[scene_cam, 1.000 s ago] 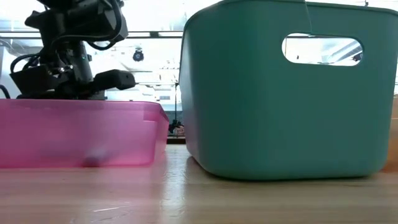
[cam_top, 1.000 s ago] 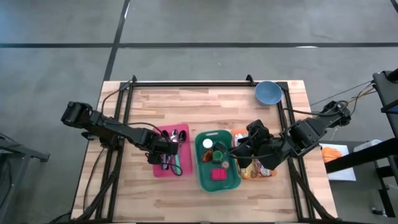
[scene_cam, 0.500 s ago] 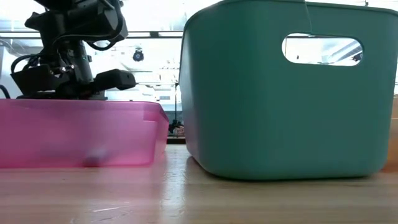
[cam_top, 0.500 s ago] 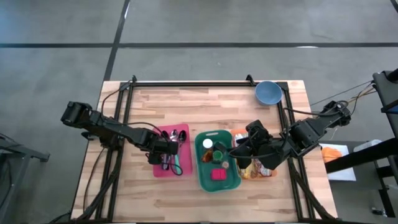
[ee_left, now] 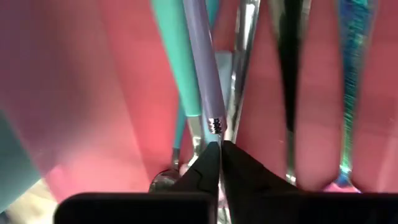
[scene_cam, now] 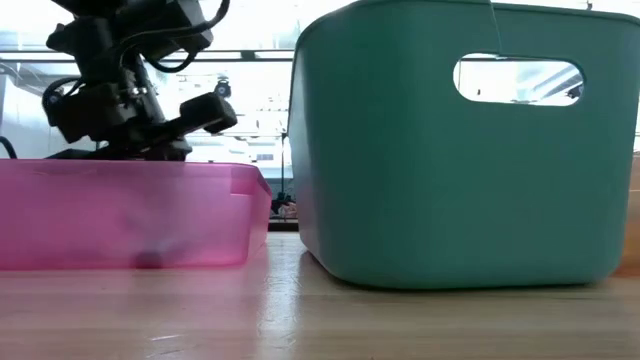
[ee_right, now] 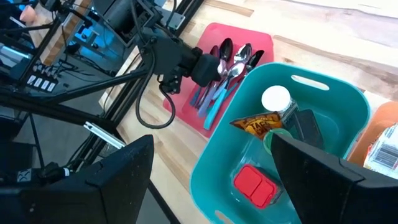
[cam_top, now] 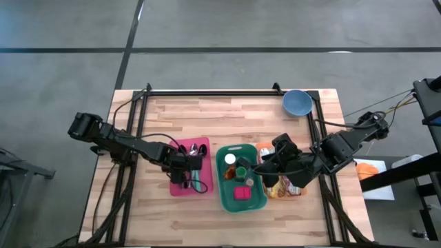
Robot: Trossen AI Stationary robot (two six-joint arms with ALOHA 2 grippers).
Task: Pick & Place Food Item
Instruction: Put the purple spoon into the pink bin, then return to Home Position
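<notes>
Low view puts the teal bin (scene_cam: 465, 150) closest, filling the right half with its handle slot near the rim, and the pink tray (scene_cam: 130, 215) just beside it on the wooden table (scene_cam: 320, 315); behind the tray's rim the left arm leans down into it. Left wrist view shows the left gripper (ee_left: 219, 163) with its dark fingers pressed together, tips touching, right at the end of a lavender utensil handle (ee_left: 202, 68); whether it pinches that handle cannot be told. A teal handle (ee_left: 171, 56) lies beside the lavender one, and metal spoons (ee_left: 245, 56) lie alongside on the tray's pink floor. High view sets the tray left of the bin at the table's front middle, with the left gripper (cam_top: 186, 165) over the tray's cutlery. Inside the bin lie a red block (cam_top: 242, 193), a white-capped bottle (cam_top: 229, 160), a crinkled snack packet (ee_right: 258, 124) and a dark box (ee_right: 308, 124). The right gripper (cam_top: 265, 169) hangs over the bin's right rim, its fingers (ee_right: 118, 177) spread wide with nothing between them. An orange bin (cam_top: 282, 187) sits under the right arm, touching the teal one. Farther back, a blue bowl (cam_top: 296, 102) stands at the table's far right corner, well apart from everything else.
</notes>
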